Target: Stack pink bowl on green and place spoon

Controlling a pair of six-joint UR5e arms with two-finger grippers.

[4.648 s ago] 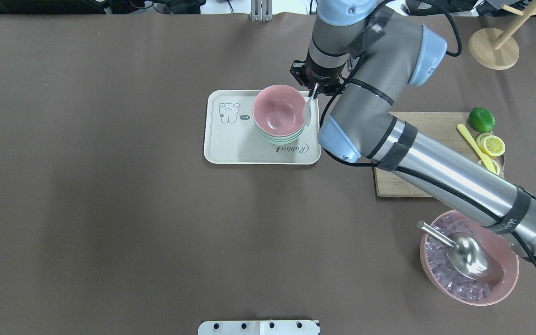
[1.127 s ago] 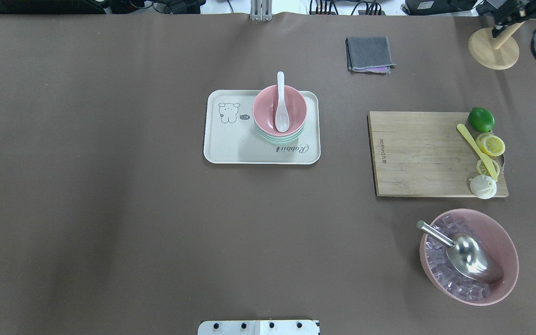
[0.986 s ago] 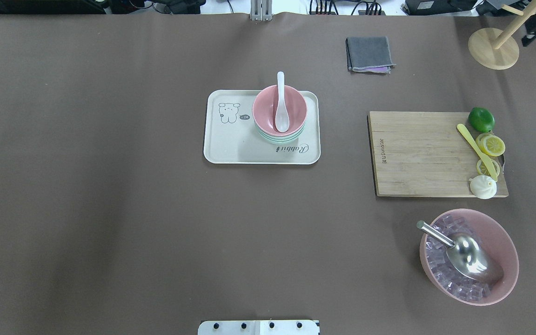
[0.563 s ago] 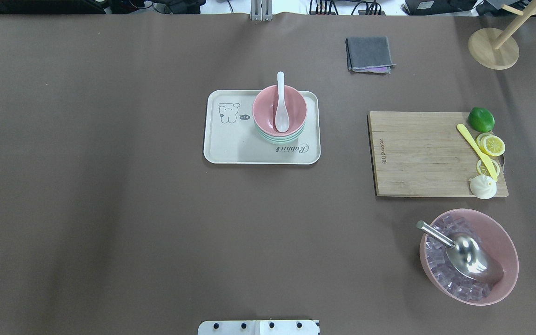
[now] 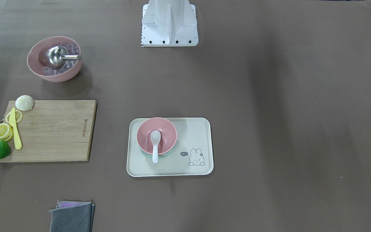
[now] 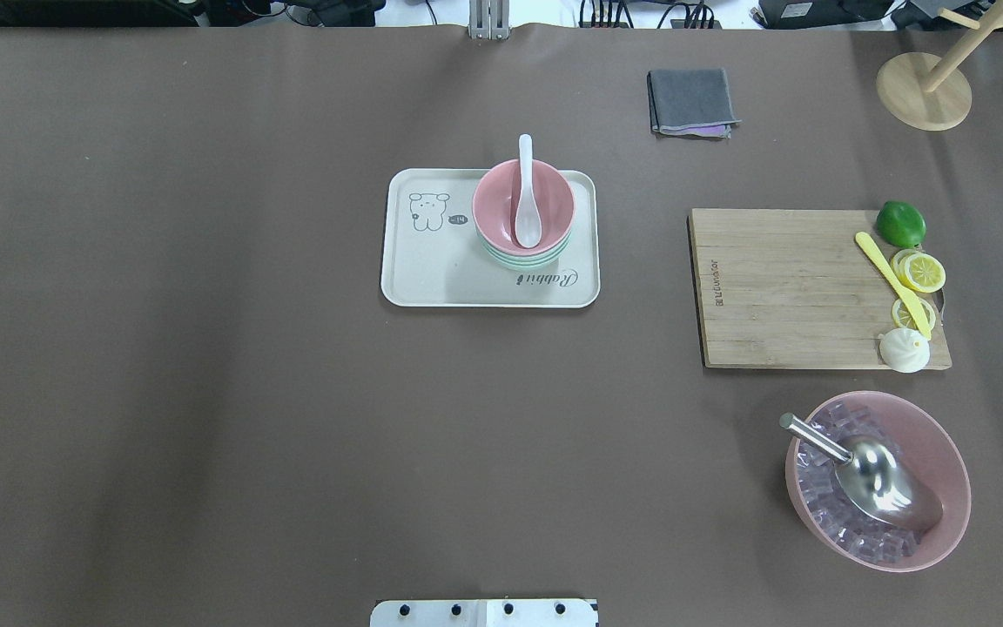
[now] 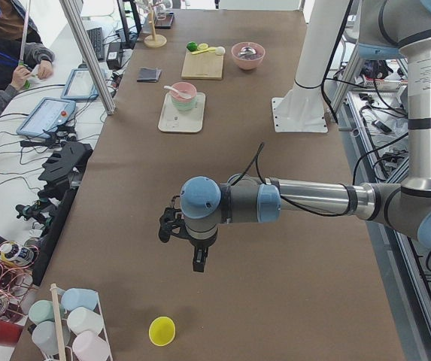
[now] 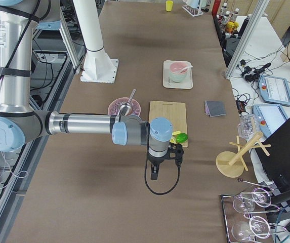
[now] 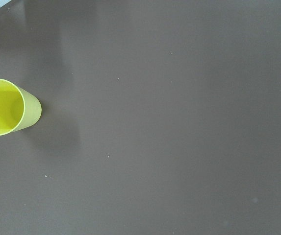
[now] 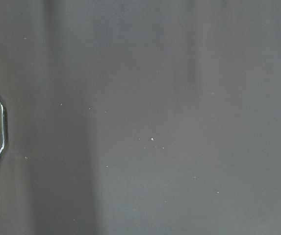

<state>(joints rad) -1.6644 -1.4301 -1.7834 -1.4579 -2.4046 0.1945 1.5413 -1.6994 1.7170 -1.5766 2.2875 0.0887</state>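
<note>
The pink bowl (image 6: 547,202) sits stacked on the green bowl (image 6: 523,259) on the cream tray (image 6: 432,270). The white spoon (image 6: 525,205) lies in the pink bowl with its handle over the far rim. The stack also shows in the front view, with the pink bowl (image 5: 165,132) and the spoon (image 5: 155,145). Neither gripper is in the overhead or front view. The left gripper (image 7: 170,226) hangs over bare table far from the tray, near a yellow cup. The right gripper (image 8: 176,150) is beside the cutting board. I cannot tell whether either is open or shut.
A wooden cutting board (image 6: 780,287) with a lime, lemon slices and a yellow knife lies at the right. A pink bowl of ice (image 6: 945,470) holds a metal scoop. A grey cloth (image 6: 691,100) and a wooden stand (image 6: 924,91) are at the back. A yellow cup (image 9: 3,106) stands by the left arm.
The right arm held the spoon over the tray's bowls earlier. The spoon now lies in the pink bowl and the arm has left the overhead view to the right.
</note>
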